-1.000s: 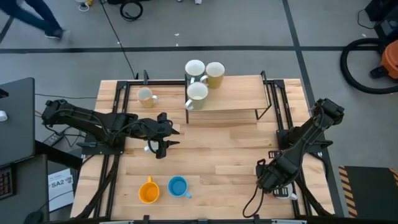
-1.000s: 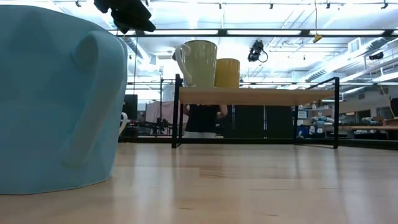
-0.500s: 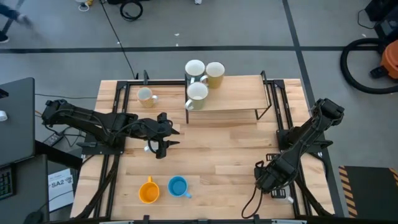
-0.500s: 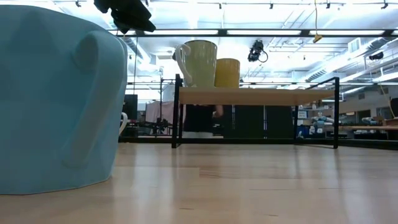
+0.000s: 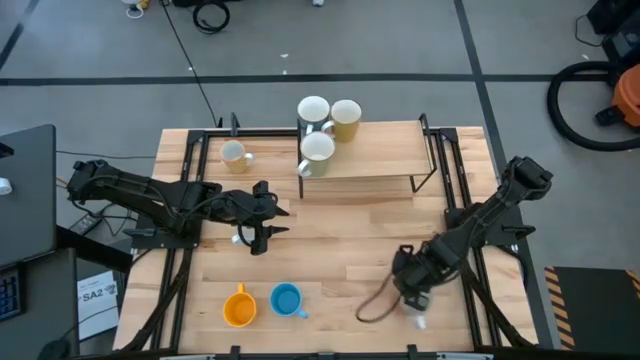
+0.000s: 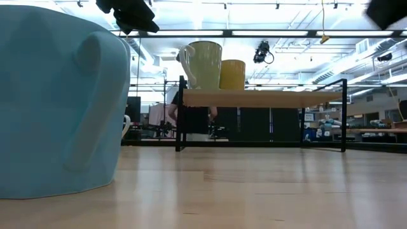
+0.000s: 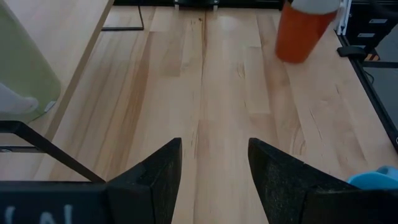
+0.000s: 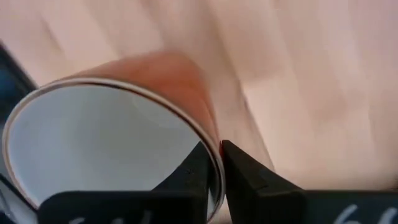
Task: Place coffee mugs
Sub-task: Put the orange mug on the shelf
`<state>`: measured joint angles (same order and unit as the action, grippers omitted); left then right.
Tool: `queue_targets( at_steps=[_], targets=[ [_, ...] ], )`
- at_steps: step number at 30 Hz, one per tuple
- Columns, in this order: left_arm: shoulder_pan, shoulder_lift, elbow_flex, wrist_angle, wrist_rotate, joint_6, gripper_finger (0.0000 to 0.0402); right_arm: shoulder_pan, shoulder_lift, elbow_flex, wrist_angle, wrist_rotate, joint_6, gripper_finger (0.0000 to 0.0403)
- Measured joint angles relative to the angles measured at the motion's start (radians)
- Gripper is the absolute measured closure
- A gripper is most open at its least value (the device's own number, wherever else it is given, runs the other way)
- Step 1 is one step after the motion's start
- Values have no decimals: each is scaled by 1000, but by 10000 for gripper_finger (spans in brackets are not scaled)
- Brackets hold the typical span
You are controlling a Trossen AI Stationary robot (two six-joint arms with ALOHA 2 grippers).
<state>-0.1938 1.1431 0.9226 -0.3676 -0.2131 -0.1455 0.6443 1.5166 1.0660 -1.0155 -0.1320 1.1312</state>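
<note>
R end effector [image 5: 412, 285] pinching rim of reddish-brown mug [image 8: 124, 124], one finger inside, one outside. Since half sec ago it's moving w/ mug from worktop's [image 5: 350, 240] 4 o'clock edge inward toward 5 o'clock; carry likely starting toward shelf [image 5: 380, 150] at 12. L end effector [image 5: 262, 232] spread, empty, hovering unmoved at 9. Orange mug [image 5: 238, 307], blue mug [image 5: 287, 300] waiting at 7.
</note>
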Motion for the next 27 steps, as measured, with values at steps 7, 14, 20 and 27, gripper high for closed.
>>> queue_targets(
  at_steps=[7,14,20,27],
  targets=[
    [0,0,0,0,0,0,210,-160,0,0,93,184,185,367],
    [0,0,0,0,0,1,210,-305,3,-2,146,252,259,363],
    [0,0,0,0,0,1,210,-385,4,-3,180,250,255,363],
    [0,0,0,0,0,1,210,-438,5,-4,205,242,281,359]
  ],
)
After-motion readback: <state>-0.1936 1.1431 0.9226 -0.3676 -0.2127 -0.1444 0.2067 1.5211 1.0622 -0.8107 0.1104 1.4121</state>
